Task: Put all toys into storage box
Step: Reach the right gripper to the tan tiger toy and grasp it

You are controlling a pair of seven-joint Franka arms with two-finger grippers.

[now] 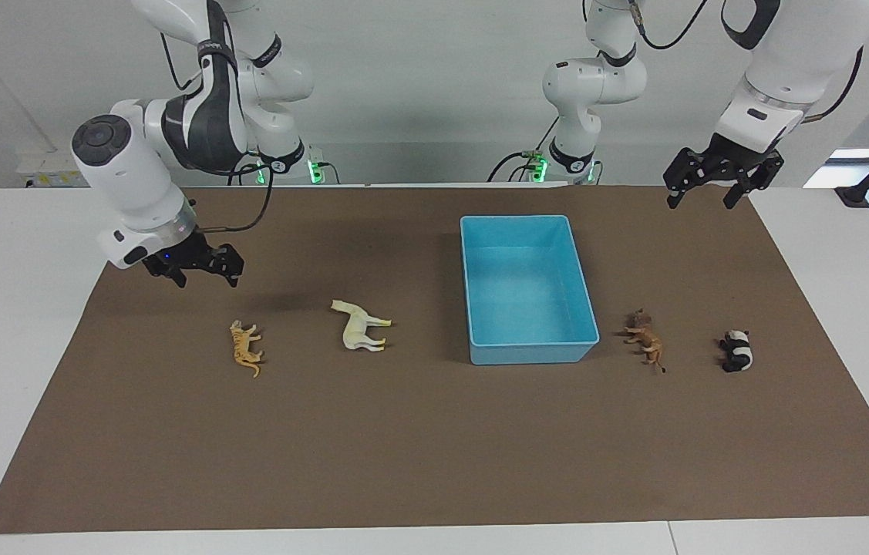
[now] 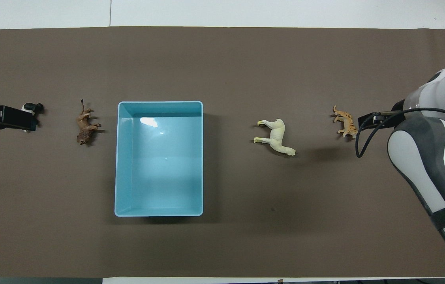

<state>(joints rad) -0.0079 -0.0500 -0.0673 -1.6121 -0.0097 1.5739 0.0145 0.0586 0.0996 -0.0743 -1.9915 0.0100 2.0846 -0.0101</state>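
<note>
Four toys lie on their sides in a row on the brown mat. The orange tiger (image 1: pixel 245 348) (image 2: pixel 346 124) and the cream horse (image 1: pixel 359 327) (image 2: pixel 276 136) are toward the right arm's end. The brown lion (image 1: pixel 646 339) (image 2: pixel 85 128) and the panda (image 1: pixel 736 351) (image 2: pixel 32 107) are toward the left arm's end. The light blue storage box (image 1: pixel 530 354) (image 2: pixel 119 157) stands between horse and lion, with nothing in it. My right gripper (image 1: pixel 207 276) (image 2: pixel 364 120) is open and hangs low over the mat beside the tiger, apart from it. My left gripper (image 1: pixel 712 193) (image 2: pixel 21 118) is open and waits high over the mat's end.
The brown mat (image 1: pixel 403 447) (image 2: pixel 246 59) covers most of the white table (image 1: pixel 18 308). The right arm's grey and white links (image 2: pixel 435 157) reach over the mat's edge at that end.
</note>
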